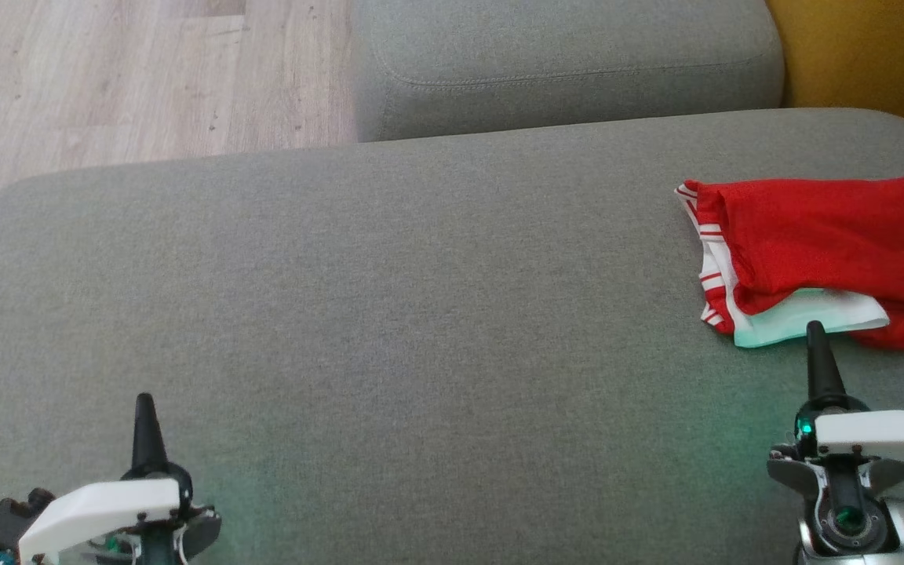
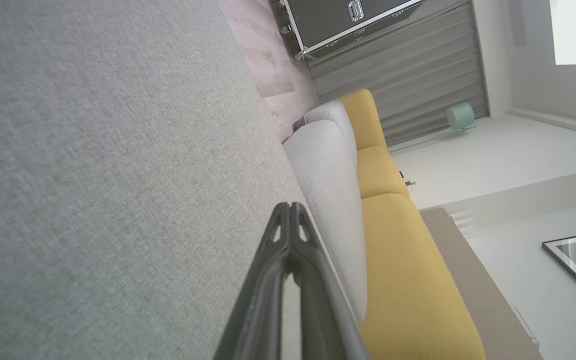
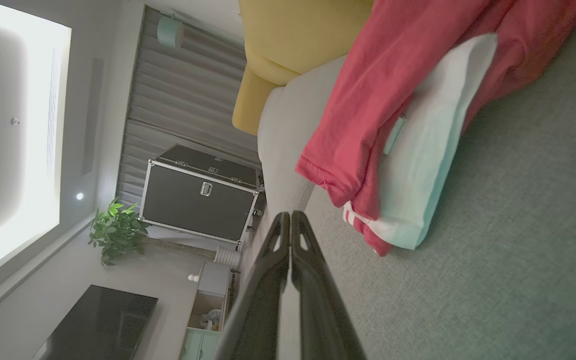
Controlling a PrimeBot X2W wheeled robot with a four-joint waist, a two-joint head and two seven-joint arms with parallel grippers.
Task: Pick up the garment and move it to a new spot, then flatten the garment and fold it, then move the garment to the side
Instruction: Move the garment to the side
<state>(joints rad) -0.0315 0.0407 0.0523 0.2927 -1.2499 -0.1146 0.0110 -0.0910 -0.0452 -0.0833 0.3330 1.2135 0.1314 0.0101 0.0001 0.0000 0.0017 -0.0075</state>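
Red-and-white striped garment [image 1: 813,251], grey sofa [image 1: 421,298]

Garment [image 1: 821,235], far right: soft matt cloth, red, white striped trim. Seat cushion [image 1: 421,314]: grey woven fabric, coarse matt weave. Floor [image 1: 107,78], far left: pale wood planks, slight sheen. Left gripper [image 1: 143,402], right gripper [image 1: 814,329]: dark smooth fingers, white plastic shells

A wide grey fabric seat cushion [image 1: 389,282] carried the load; a folded red garment [image 1: 821,235] with red-and-white striped trim lay flat on it near its right edge; a white layer showed along the garment's near side.
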